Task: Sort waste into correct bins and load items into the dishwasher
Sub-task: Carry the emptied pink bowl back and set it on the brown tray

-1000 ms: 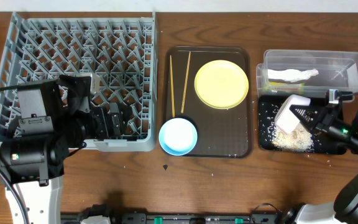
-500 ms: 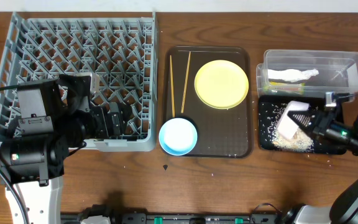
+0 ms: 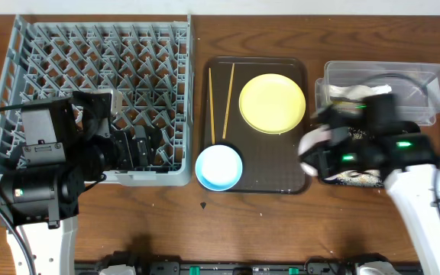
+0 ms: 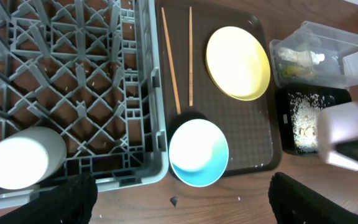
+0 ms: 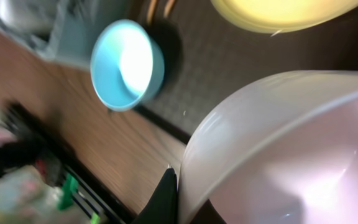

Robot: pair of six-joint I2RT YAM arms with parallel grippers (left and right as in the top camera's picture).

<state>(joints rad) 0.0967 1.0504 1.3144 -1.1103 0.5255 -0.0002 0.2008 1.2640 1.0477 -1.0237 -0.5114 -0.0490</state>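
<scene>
One mover this last second: the right arm, swung from 3 o'clock in toward centre. Dish rack [image 3: 98, 46] at 9 o'clock is unchanged and shows only the small white cup [image 4: 23, 158] by its 6 o'clock wall. The left gripper [image 3: 140, 147] hovers over that corner, jaws wide apart, holding nothing. Serving tray [image 3: 281, 179] at centre: the white bowl [image 3: 312, 141] now hangs motion-blurred over its 3 o'clock edge, with the right gripper [image 5: 178, 190] jaws clamped on the bowl's rim. Clear tub [image 3: 426, 84] at 2 o'clock has the napkin [image 4: 297, 59], as before. Black tray [image 4: 303, 118] at 3 o'clock no longer has the bowl over it. My read: the bowl is emptied and in transit to the serving tray's 5 o'clock corner. Yellow plate [image 3: 272, 101] at the tray's 1 o'clock, blue bowl [image 3: 219, 166] at its 7 o'clock corner and chopsticks [image 3: 211, 99] along its 9 o'clock side are all untouched, not yet loaded. Rice scraps [image 4: 300, 118] lie in the black tray.
</scene>
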